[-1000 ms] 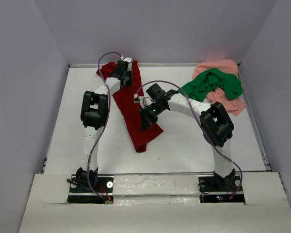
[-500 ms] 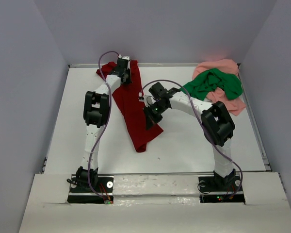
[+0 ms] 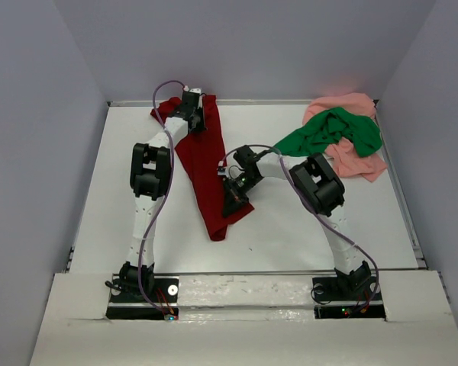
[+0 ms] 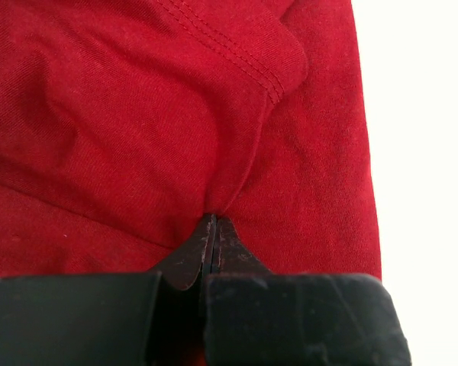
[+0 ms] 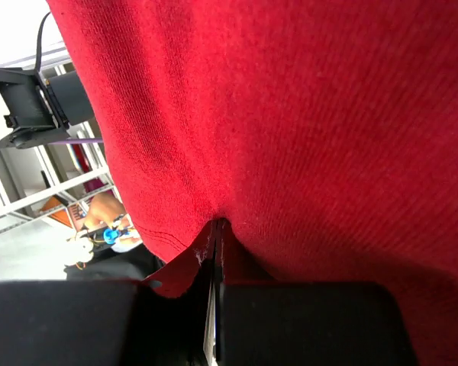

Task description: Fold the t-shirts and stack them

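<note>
Both grippers have the dark red t-shirt (image 3: 204,164). The left gripper (image 4: 214,227) is pinched fully together on a pucker of cloth beside a stitched hem, and the right gripper (image 5: 216,232) is clamped just as tight on a fold near the garment's other end. Between the two the shirt runs as a long, narrow strip, folded lengthwise and fairly smooth. A short tail reaches past the right gripper toward the arm bases and lies on the table (image 3: 305,229).

The green t-shirt (image 3: 332,131) lies crumpled well off to the right gripper's outer side, heaped on the salmon-pink t-shirt (image 3: 359,158); neither is touched.

The step in hand looks like laying down a lengthwise fold of the red shirt, so the task is at an early stage. Whether the cloth is raised off the table at the right gripper's end is hard to tell for sure, even from the right wrist view.

The next move calls for letting go of the cloth with both grippers. The shirt then has to be regripped at the corners or shoulders.
</note>
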